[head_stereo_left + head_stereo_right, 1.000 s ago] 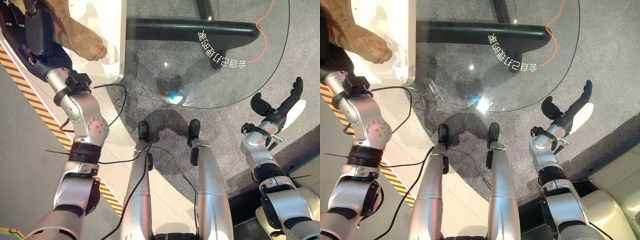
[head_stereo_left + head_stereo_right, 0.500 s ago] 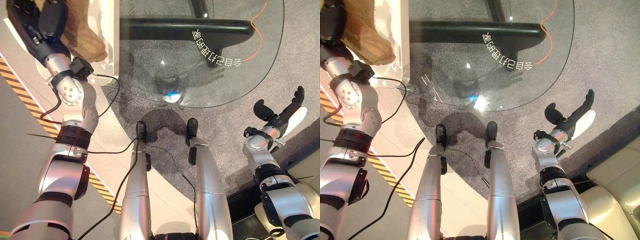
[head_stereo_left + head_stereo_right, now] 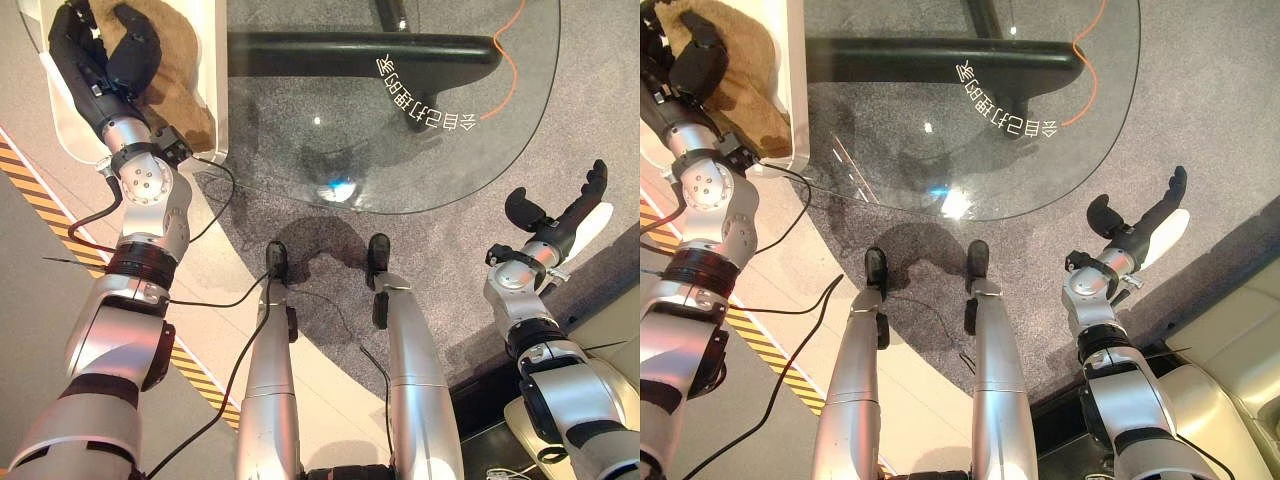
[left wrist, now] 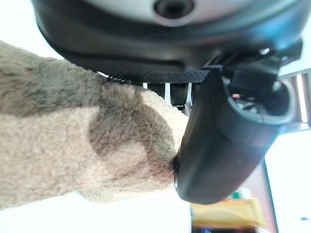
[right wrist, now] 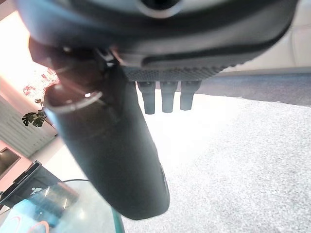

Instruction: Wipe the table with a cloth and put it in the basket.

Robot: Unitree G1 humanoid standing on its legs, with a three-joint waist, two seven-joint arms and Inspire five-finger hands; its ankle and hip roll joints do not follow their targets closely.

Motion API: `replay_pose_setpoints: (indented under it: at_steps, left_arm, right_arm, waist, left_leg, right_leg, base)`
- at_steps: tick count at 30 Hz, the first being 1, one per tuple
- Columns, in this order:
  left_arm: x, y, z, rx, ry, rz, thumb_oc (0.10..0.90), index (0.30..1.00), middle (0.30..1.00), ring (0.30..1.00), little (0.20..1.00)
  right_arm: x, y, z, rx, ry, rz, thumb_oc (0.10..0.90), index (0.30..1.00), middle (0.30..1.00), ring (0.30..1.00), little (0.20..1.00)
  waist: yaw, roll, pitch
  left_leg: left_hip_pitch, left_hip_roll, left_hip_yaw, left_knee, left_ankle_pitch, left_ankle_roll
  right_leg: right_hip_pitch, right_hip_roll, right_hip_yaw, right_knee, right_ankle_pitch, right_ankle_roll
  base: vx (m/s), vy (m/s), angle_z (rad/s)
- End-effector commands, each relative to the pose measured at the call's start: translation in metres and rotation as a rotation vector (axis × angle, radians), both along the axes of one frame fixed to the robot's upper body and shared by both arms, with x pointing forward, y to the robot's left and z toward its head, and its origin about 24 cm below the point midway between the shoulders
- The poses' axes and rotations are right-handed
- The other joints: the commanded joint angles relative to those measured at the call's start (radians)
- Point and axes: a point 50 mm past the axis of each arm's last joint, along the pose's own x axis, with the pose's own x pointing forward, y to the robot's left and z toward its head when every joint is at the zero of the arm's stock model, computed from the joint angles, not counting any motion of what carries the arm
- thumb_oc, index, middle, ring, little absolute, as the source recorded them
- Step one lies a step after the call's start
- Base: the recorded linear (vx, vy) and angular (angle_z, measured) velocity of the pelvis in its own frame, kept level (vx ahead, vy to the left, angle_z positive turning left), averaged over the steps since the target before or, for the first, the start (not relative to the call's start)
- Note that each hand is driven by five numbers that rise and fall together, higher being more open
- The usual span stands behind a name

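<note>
You have two silver-grey arms. The left arm (image 3: 150,215) and the right arm (image 3: 520,300) are made of rounded metal segments, with black rings at the joints and a black collar at each wrist. Each arm ends in a dark hand. Your left hand (image 3: 95,75) is matt black, its thumb (image 4: 223,145) thick and blunt-tipped. Your right hand (image 3: 560,222) is black too, with a white cover (image 3: 593,221) along one edge and ribbed black fingers (image 5: 167,97).

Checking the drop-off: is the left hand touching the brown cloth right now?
Touching. The left wrist view shows the left hand's thumb pressed into the brown cloth, with the fingers behind it.
</note>
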Motion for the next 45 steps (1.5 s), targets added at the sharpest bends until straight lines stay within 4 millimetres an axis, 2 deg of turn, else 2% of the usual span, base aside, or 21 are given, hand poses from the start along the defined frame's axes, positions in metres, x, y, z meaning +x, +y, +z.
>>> replay_pose_setpoints:
  at_steps: [1,18,20,21,22,35,45]
  left_arm:
    - [-0.025,0.03,0.069,0.005,-0.22,0.137,0.1,0.3,0.3,0.3,0.2]
    - [-0.006,0.043,0.045,-0.06,0.079,0.152,0.1,0.3,0.3,0.3,0.2]
    - [-0.005,0.043,0.044,-0.047,0.091,0.143,0.18,0.368,0.368,0.368,0.28]
    - [-0.004,0.043,0.043,-0.049,0.104,0.136,0.657,0.778,0.778,0.778,0.757]
    - [-0.004,0.043,0.043,-0.053,0.109,0.138,0.8,0.9,0.9,0.9,0.9]
    - [-0.005,0.045,0.045,-0.049,0.105,0.156,0.8,0.9,0.9,0.9,0.9]
    - [-0.013,0.046,0.057,-0.05,0.012,0.218,0.8,0.9,0.9,0.9,0.9]
  right_arm:
    - [-0.009,-0.021,0.012,-0.028,-0.089,-0.053,0.8,0.9,0.9,0.9,0.9]
    - [-0.004,-0.018,0.02,-0.027,-0.103,-0.041,0.8,0.9,0.9,0.9,0.9]
    - [-0.004,-0.018,0.02,-0.028,-0.104,-0.041,0.8,0.9,0.9,0.9,0.9]
    - [-0.004,-0.018,0.02,-0.028,-0.105,-0.041,0.8,0.9,0.9,0.9,0.9]
    - [-0.004,-0.018,0.021,-0.029,-0.104,-0.041,0.8,0.9,0.9,0.9,0.9]
    - [-0.003,-0.016,0.021,-0.032,-0.106,-0.035,0.8,0.9,0.9,0.9,0.9]
    - [-0.005,-0.016,0.017,-0.032,-0.101,-0.035,0.8,0.9,0.9,0.9,0.9]
  waist:
    - [0.016,-0.009,-0.028]
    - [0.002,-0.018,-0.028]
    - [0.001,-0.019,-0.028]
    - [0.001,-0.019,-0.028]
    - [0.0,-0.019,-0.028]
    - [0.001,-0.018,-0.028]
    - [0.002,-0.02,-0.028]
  left_leg:
    - [0.025,-0.059,0.141,0.035,-0.079,0.111]
    - [0.017,-0.053,0.144,0.032,-0.079,0.107]
    - [0.016,-0.053,0.145,0.033,-0.079,0.107]
    - [0.017,-0.052,0.145,0.032,-0.079,0.107]
    - [0.017,-0.052,0.146,0.031,-0.078,0.107]
    - [0.013,-0.052,0.142,0.034,-0.08,0.107]
    - [0.004,-0.055,0.141,0.051,-0.086,0.11]
  right_leg:
    - [0.077,0.095,-0.032,-0.064,-0.012,-0.022]
    - [0.069,0.095,-0.027,-0.079,-0.005,-0.015]
    - [0.068,0.094,-0.027,-0.079,-0.004,-0.014]
    - [0.07,0.094,-0.027,-0.08,-0.004,-0.014]
    - [0.07,0.094,-0.027,-0.081,-0.004,-0.014]
    - [0.066,0.093,-0.025,-0.079,-0.004,-0.013]
    - [0.061,0.093,-0.026,-0.069,-0.006,-0.018]
  base:
    - [0.0,0.0,0.0]
    - [0.0,0.0,0.0]
    - [0.0,0.0,0.0]
    - [0.0,0.0,0.0]
    - [0.0,0.0,0.0]
    - [0.0,0.0,0.0]
    - [0.0,0.0,0.0]
